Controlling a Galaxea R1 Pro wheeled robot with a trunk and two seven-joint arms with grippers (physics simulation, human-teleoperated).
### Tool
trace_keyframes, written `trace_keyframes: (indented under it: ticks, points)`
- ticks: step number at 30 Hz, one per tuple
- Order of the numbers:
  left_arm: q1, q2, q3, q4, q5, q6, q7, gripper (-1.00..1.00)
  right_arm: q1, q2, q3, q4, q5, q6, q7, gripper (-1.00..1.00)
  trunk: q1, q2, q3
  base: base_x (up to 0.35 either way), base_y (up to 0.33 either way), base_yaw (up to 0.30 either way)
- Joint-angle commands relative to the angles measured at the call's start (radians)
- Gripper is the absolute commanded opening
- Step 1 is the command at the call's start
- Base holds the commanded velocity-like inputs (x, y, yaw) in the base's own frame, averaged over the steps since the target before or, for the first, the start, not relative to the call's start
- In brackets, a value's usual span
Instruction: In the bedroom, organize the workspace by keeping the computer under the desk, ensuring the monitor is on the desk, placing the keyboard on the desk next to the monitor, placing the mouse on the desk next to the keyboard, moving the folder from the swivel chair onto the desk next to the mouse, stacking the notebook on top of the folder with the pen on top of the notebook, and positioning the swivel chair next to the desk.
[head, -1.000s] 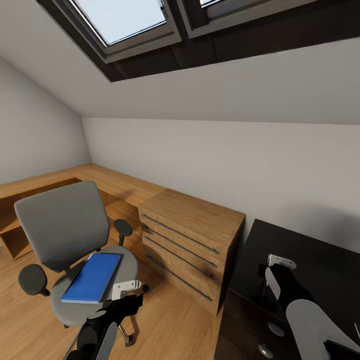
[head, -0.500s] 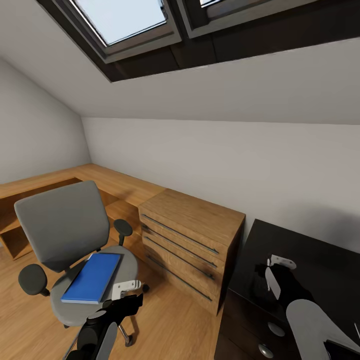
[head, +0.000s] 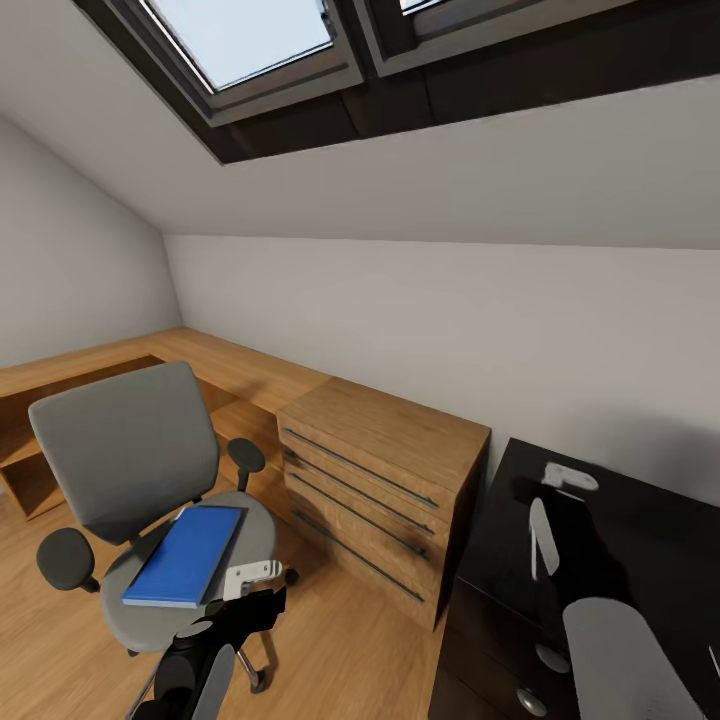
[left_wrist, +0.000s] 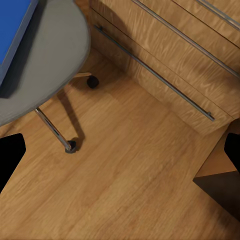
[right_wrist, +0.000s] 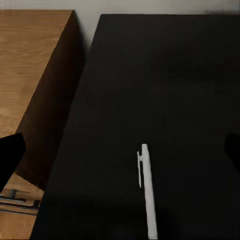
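Folder (head: 186, 555), blue, lies flat on the seat of the swivel chair (head: 125, 460) at lower left of the head view, untouched. Left gripper (head: 252, 577) hangs low beside the seat edge; the wrist view shows its dark fingertips set wide apart over bare floor (left_wrist: 130, 170), so it holds nothing. Right gripper (head: 565, 480) is raised over the black cabinet top (head: 640, 530) at lower right; it is open. Pen (right_wrist: 148, 197), white, lies on that black top in the right wrist view. Step in hand looks like a pickup of pen or folder; either calls for lowering onto the item and clamping. Wooden drawer unit (head: 375, 480) stands between chair and black cabinet, crowding any transfer.
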Motion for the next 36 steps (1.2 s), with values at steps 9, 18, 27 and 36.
trace_keyframes:
  ticks: [9,18,27,36]
  points:
    - [-0.001,0.000,0.000,-0.001,0.011,0.003,0.009,1.00,0.045,0.084,-0.001,-0.123,0.006,0.049,-0.006,1.00,0.000,-0.001,-0.002,0.000,0.000,0.172]
    - [-0.001,0.002,0.012,-0.001,0.012,0.002,0.012,1.00,0.047,0.109,0.054,-0.080,0.006,0.042,-0.012,1.00,0.000,-0.001,-0.006,0.000,0.000,0.258]
    - [-0.001,-0.002,0.133,-0.001,0.016,-0.001,0.005,1.00,0.047,0.124,0.192,0.010,0.004,0.032,-0.051,1.00,0.000,-0.001,-0.011,-0.095,0.086,0.261]
    - [-0.001,0.001,0.149,-0.007,0.015,-0.001,0.006,1.00,0.047,0.125,0.256,0.056,0.003,-0.008,-0.063,1.00,0.000,-0.001,-0.017,-0.202,0.182,0.259]
